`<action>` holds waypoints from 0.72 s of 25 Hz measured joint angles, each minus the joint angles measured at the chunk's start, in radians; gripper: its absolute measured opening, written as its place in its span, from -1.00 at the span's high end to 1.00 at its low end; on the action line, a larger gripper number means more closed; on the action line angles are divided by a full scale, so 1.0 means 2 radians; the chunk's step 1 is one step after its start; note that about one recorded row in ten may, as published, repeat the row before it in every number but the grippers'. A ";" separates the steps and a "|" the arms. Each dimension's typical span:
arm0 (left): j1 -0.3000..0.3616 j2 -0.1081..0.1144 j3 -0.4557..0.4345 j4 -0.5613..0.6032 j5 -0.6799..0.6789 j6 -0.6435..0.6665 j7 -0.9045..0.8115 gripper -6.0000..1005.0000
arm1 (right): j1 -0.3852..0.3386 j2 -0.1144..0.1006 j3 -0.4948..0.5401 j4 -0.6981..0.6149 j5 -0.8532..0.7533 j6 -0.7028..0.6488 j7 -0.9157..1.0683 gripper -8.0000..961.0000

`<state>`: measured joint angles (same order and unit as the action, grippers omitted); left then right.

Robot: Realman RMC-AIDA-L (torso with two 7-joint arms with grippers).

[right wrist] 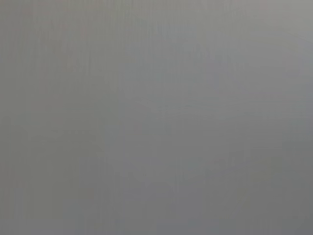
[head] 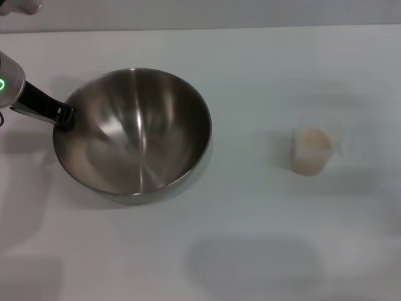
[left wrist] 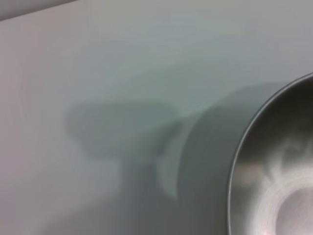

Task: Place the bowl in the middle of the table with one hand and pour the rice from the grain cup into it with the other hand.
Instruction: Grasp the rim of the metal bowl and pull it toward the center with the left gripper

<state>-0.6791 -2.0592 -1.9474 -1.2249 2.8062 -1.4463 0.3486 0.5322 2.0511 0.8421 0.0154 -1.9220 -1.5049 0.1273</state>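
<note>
The large steel bowl (head: 135, 128) sits left of the middle of the white table (head: 250, 75), and it is empty. My left gripper (head: 64, 117) reaches in from the left and its dark fingers are closed on the bowl's left rim. In the left wrist view part of the bowl's rim and inside (left wrist: 274, 166) shows over the table. The clear grain cup (head: 311, 149) stands upright on the right side of the table, with pale rice (head: 313, 143) in it. The right gripper is out of view; the right wrist view shows only a plain grey surface.
A soft shadow (head: 257, 263) lies on the table near the front edge. The table's far edge (head: 200, 28) runs along the top of the head view. A stretch of bare tabletop lies between the bowl and the cup.
</note>
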 joint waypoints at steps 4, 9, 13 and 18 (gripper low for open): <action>-0.003 0.000 -0.021 0.002 -0.003 -0.005 0.003 0.82 | 0.000 0.000 0.000 0.000 0.000 0.000 0.000 -0.42; -0.010 0.002 -0.073 0.021 -0.032 -0.009 0.032 0.84 | 0.000 0.000 0.000 0.000 0.000 0.000 0.000 -0.42; -0.013 0.004 -0.108 0.027 -0.067 -0.012 0.050 0.87 | 0.000 0.000 0.000 -0.001 0.000 0.000 0.000 -0.42; -0.021 0.003 -0.111 0.022 -0.083 -0.011 0.049 0.91 | 0.001 0.000 0.001 -0.001 0.000 0.000 0.000 -0.42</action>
<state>-0.7205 -2.0541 -2.1691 -1.1817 2.6396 -1.4677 0.4460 0.5341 2.0508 0.8433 0.0128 -1.9220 -1.5049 0.1274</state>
